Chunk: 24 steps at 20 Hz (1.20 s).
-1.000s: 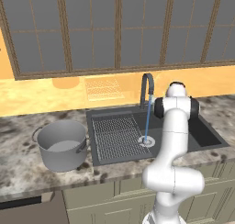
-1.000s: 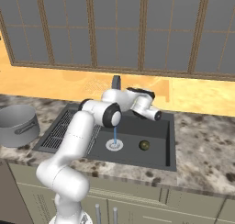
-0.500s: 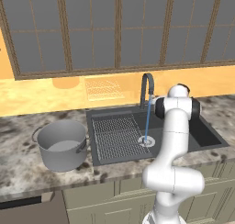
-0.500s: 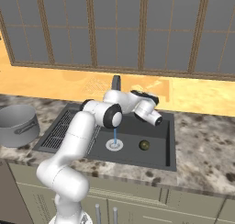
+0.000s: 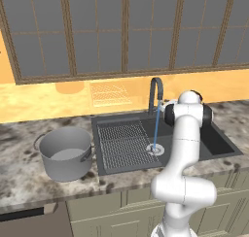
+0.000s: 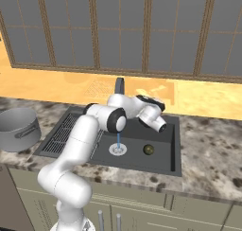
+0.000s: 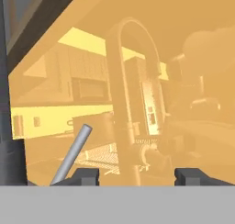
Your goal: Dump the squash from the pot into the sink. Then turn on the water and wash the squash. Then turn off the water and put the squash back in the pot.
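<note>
A speckled brown-and-grey granite counter runs below a wall of dark panelled windows, with a yellow backsplash band between them and pale green cabinet fronts underneath. The dark grey sink is set into the counter; its ribbed draining section lies on the left in the left base view, the deeper basin to its right. The arched faucet stands at the back rim and a thin stream of water falls from it onto the round silver drain.

The squash lies on the basin floor just beside the drain, apart from it. The pot stands upright on the counter left of the sink, near its edge.

The gripper hangs over the basin near the faucet. In the hand view the two finger tips stand spread with a gap between them — nothing lies between them — and the faucet's neck and a grey lever rise close ahead.

Compared with a second ago, the fingers have drawn closer together and the hand has tilted slightly downward; squash, pot and running water are unchanged.
</note>
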Motion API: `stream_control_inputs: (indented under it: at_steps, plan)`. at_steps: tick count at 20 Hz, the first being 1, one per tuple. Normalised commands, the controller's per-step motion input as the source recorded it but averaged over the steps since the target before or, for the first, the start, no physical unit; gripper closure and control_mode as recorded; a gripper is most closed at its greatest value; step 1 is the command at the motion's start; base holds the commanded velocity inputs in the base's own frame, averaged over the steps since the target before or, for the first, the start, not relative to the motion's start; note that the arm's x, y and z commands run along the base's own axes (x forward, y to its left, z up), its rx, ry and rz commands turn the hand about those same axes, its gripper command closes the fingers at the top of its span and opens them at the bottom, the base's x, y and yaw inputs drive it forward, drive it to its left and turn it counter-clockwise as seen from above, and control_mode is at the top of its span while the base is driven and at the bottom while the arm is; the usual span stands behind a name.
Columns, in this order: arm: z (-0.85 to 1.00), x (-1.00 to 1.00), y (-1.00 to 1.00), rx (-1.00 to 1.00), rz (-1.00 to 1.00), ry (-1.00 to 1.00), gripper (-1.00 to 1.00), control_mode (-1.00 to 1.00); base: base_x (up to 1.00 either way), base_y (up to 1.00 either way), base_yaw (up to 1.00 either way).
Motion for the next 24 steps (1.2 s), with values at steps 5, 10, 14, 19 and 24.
stream_control_inputs:
  at_steps: [5,10,14,19,24]
  plan:
    - [1.0,0.38,0.35,0.01,0.0,-0.1,-1.0,-1.0,0.0,0.0,0.0]
    - [1.0,0.45,0.45,0.01,0.0,-0.1,-1.0,-1.0,0.0,0.0,0.0]
    - [1.0,0.41,0.5,0.01,0.0,-0.09,-1.0,-1.0,0.0,0.0,0.0]
    - [1.0,0.32,0.49,0.01,0.0,-0.09,-1.0,-1.0,0.0,0.0,0.0]
    - [1.0,0.29,0.46,0.02,0.0,-0.12,-1.0,-1.0,0.0,0.0,0.0]
